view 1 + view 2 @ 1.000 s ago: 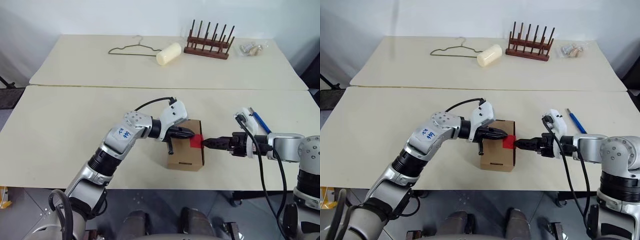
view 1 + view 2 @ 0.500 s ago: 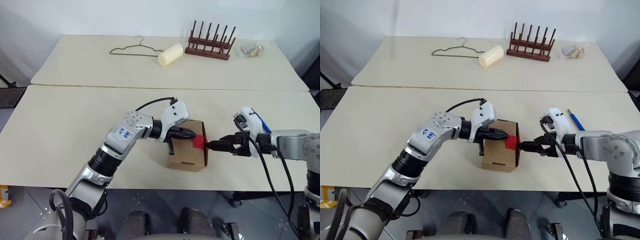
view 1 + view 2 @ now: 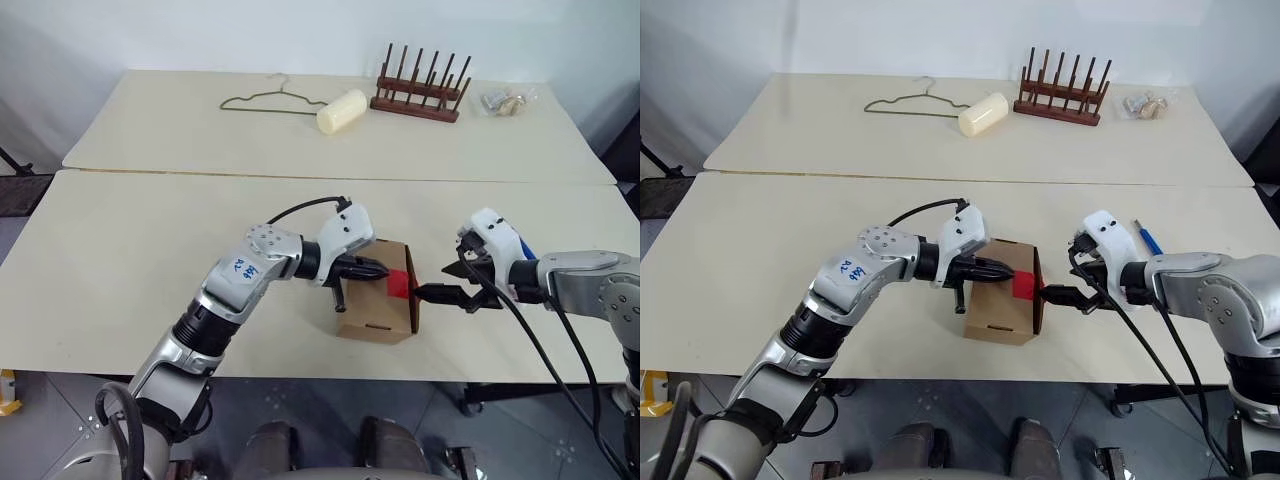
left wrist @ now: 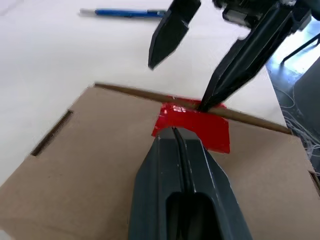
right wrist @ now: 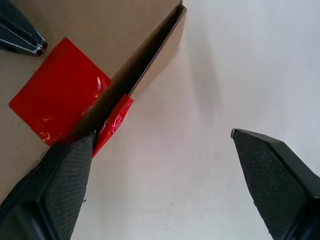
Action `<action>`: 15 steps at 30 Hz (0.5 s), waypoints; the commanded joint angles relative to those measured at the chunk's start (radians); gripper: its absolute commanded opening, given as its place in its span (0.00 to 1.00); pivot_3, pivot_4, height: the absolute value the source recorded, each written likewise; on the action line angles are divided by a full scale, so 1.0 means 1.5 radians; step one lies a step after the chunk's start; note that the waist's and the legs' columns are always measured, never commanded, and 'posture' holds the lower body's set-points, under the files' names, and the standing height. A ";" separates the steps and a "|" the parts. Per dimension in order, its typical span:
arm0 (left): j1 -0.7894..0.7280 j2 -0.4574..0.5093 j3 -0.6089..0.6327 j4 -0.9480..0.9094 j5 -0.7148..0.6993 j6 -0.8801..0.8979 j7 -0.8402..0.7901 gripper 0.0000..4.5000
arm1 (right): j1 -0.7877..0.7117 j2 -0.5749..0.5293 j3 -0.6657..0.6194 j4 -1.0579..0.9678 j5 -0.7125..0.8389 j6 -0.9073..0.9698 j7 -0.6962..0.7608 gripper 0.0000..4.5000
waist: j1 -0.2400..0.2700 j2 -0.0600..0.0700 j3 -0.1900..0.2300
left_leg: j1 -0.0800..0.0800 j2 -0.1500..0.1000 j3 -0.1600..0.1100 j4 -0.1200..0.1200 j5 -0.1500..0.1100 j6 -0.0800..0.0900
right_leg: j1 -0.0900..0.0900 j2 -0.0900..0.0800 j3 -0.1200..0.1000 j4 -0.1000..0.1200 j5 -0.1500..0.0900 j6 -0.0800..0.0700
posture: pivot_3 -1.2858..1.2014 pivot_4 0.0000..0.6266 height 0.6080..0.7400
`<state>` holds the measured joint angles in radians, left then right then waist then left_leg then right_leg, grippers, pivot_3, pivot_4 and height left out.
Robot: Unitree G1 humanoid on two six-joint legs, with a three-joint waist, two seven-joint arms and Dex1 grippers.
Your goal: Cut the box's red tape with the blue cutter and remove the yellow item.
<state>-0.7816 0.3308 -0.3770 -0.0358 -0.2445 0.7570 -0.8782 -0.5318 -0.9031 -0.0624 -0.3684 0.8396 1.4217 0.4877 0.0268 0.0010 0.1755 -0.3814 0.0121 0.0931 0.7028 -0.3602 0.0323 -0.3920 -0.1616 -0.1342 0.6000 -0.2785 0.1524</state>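
Hanger (image 3: 270,99), roll (image 3: 340,109), rack (image 3: 418,90) well behind box (image 3: 375,310).

the right gripper (image 5: 160,170) stands wide open, its two black fingers far apart. one textured finger (image 5: 55,185) sits at the edge of the box (image 5: 100,30), its tip touching the red tape (image 5: 60,97) where the tape folds over the lifted flap edge. the other finger (image 5: 277,182) hangs over the bare pale table (image 5: 225,65). the closed tip of the left gripper (image 5: 20,35) rests on the brown cardboard just beside the tape
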 commanded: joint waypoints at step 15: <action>0.061 0.052 -0.056 -0.001 0.028 0.050 0.014 0.00 | 0.034 -0.009 0.031 0.035 -0.071 0.021 -0.017 1.00 | 0.000 -0.003 -0.007 | 0.009 0.001 -0.005 -0.003 -0.001 0.000 | 0.010 0.000 -0.001 -0.006 0.000 0.000 | 0.52 0.24 1.00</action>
<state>-0.7390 0.3826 -0.4017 -0.0810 -0.2411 0.7626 -0.8623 -0.5199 -0.8843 -0.0524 -0.3510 0.7962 1.4378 0.4796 0.0261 -0.0039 0.1643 -0.3677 0.0131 0.0844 0.6985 -0.3611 0.0322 -0.3765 -0.1614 -0.1351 0.5913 -0.2787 0.1520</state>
